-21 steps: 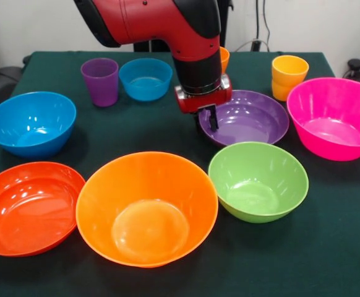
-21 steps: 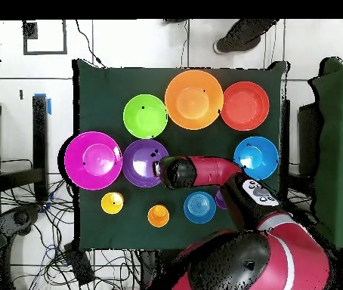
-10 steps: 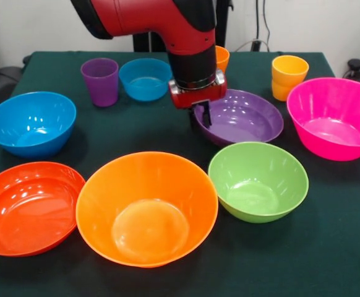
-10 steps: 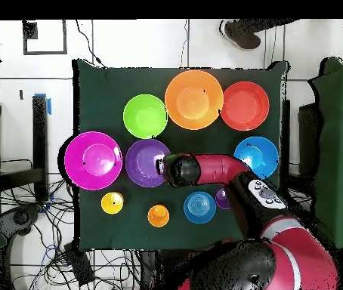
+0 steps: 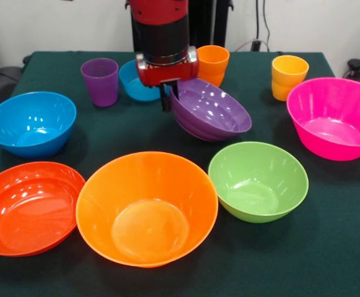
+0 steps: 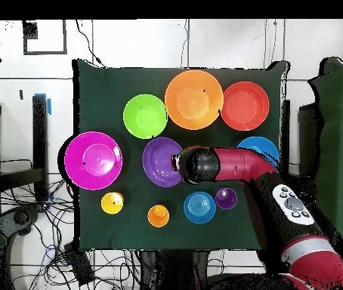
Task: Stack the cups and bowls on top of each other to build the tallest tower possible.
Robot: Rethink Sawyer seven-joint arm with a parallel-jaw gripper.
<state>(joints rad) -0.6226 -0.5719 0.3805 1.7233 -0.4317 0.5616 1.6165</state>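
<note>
The robot's fingers (image 5: 168,98) are clamping the purple bowl (image 5: 210,110) by its rim, holding it tilted above the counter (image 5: 328,247), with the pink bowl (image 5: 334,117) lying off to the picture's right.

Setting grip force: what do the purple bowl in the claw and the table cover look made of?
The purple bowl looks like thin glossy plastic: bright highlights, uniform colour, and it hangs tilted from the claw at one rim. The table cover looks like matte dark green cloth, without reflections.
</note>
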